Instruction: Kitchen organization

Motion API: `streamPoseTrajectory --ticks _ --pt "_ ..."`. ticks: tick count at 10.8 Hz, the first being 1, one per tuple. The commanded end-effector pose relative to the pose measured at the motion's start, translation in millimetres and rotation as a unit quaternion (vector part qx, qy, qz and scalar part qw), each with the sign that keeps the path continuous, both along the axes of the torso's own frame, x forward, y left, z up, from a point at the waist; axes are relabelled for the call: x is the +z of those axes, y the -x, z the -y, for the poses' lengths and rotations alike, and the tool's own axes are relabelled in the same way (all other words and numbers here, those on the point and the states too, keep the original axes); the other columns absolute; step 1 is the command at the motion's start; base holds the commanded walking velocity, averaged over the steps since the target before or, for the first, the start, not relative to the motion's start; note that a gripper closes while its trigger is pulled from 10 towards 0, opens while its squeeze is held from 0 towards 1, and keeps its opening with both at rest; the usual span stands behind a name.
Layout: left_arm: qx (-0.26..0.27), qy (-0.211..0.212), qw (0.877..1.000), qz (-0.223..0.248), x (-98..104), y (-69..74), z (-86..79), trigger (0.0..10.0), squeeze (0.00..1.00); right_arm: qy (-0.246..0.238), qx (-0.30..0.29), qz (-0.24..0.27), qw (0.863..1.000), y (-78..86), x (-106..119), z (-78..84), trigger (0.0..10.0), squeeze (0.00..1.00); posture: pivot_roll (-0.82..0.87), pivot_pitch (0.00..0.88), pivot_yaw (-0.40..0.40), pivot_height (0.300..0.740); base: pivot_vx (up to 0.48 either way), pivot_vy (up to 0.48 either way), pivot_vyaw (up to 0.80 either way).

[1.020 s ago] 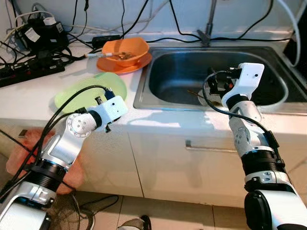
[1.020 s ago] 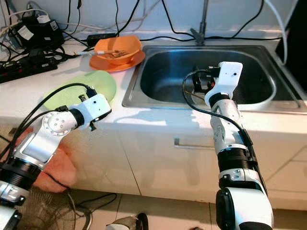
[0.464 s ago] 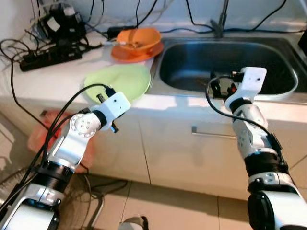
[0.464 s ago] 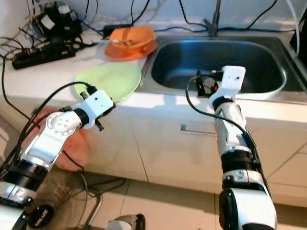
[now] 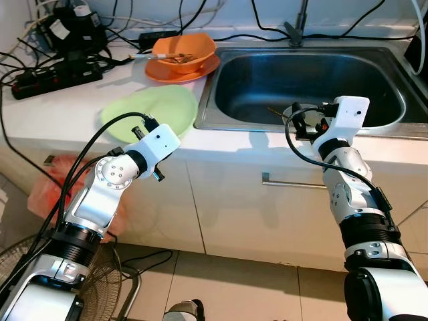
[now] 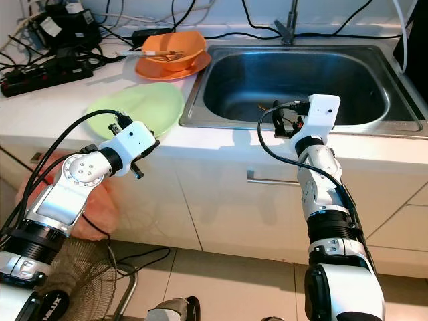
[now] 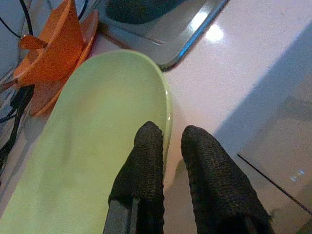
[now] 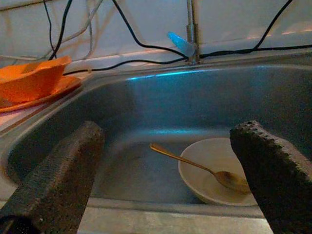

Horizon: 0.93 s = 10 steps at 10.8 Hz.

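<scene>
The green plate (image 5: 150, 111) lies flat on the counter (image 5: 60, 107) beside the sink (image 5: 374, 124), its near rim just ahead of the left gripper (image 7: 168, 161), whose fingers sit nearly together. Pushing in like that could shove the plate towards the orange bowl (image 5: 183, 52) (it sits on an orange plate, utensil inside). The right gripper (image 8: 170, 165), fingers wide apart, faces the sink, where a white bowl (image 8: 214, 173) holds a spoon (image 8: 195, 165)

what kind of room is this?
Most likely a home kitchen: a stainless steel sink with a tap set in a white countertop, cupboard doors below, and a pale green plate beside an orange bowl.
</scene>
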<state>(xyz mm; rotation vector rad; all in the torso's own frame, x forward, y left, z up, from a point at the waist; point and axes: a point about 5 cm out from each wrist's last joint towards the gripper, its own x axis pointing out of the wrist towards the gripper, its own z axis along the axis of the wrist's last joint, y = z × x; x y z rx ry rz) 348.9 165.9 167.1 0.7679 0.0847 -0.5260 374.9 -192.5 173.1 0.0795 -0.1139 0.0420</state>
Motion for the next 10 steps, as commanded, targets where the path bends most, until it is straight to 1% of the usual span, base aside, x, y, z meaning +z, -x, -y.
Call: streamPoseTrajectory --ticks 1,3,10 --pt "0.011 -0.002 1.000 -0.012 -5.6 -1.5 -4.2 10.0 0.00 0.002 0.002 0.000 1.000 -0.4 -0.7 -2.1 10.0 0.00 0.17 0.056 0.103 0.740 0.000 0.000 0.00" --pt "0.008 -0.006 1.000 -0.006 -4.6 -2.0 -4.4 10.0 0.00 0.001 0.004 0.000 1.000 -1.0 -0.4 -3.0 10.0 0.00 0.17 0.055 0.099 0.740 0.000 0.000 0.00" --pt "0.001 -0.001 1.000 0.016 0.3 -4.1 -4.6 10.0 0.00 0.001 0.009 -0.001 1.000 -0.3 -0.5 -3.2 10.0 0.00 0.17 0.058 0.097 0.740 0.000 0.000 0.00"
